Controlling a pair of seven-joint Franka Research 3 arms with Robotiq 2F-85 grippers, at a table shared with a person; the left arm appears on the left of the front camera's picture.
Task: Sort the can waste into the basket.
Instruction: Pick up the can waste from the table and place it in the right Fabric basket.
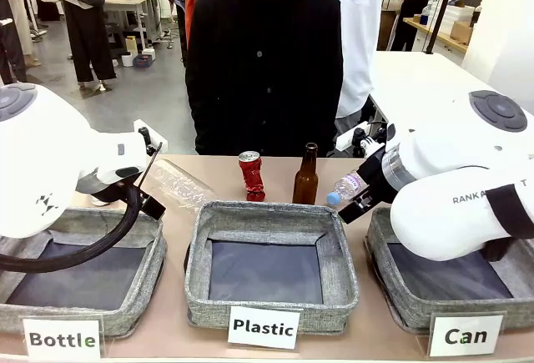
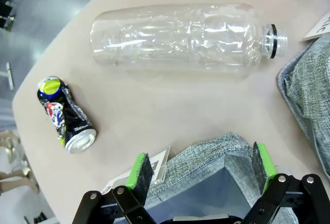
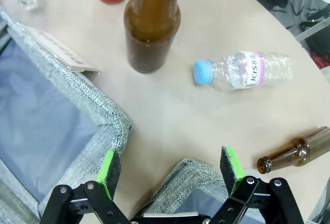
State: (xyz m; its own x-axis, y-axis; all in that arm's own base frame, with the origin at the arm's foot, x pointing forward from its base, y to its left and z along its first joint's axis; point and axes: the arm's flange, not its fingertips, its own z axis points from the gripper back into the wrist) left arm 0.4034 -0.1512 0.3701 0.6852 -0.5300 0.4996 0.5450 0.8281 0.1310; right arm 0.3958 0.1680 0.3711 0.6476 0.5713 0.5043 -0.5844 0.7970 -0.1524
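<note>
A: Cans, where?
B: Red crushed metal can (image 1: 251, 176) is seen upright at table's far side, just left of upright brown glass bottle (image 1: 305, 175). Dark blue-black crushed can (image 2: 64, 116) w/ yellow-green marks is laid on its side nr table edge.
A: Basket?
B: Grey fabric basket (image 1: 392, 300), signed "Can", is set at robot's right.
A: Grippers?
B: Left gripper (image 2: 201, 165) & right gripper (image 3: 170, 165): jaws spread wide, nothing gripped. "ICIS" is read on small blue-capped plastic bottle (image 3: 242, 70).

We are counting three grey fabric baskets (image 1: 133, 309) (image 1: 267, 209) (image 1: 400, 309), three white signs (image 1: 61, 339) (image 1: 264, 327) (image 1: 465, 335), two crushed drink cans (image 1: 251, 176) (image 2: 64, 116), two brown glass bottles (image 1: 305, 178) (image 3: 299, 152), two clear plastic bottles (image 2: 180, 36) (image 3: 242, 69).
</note>
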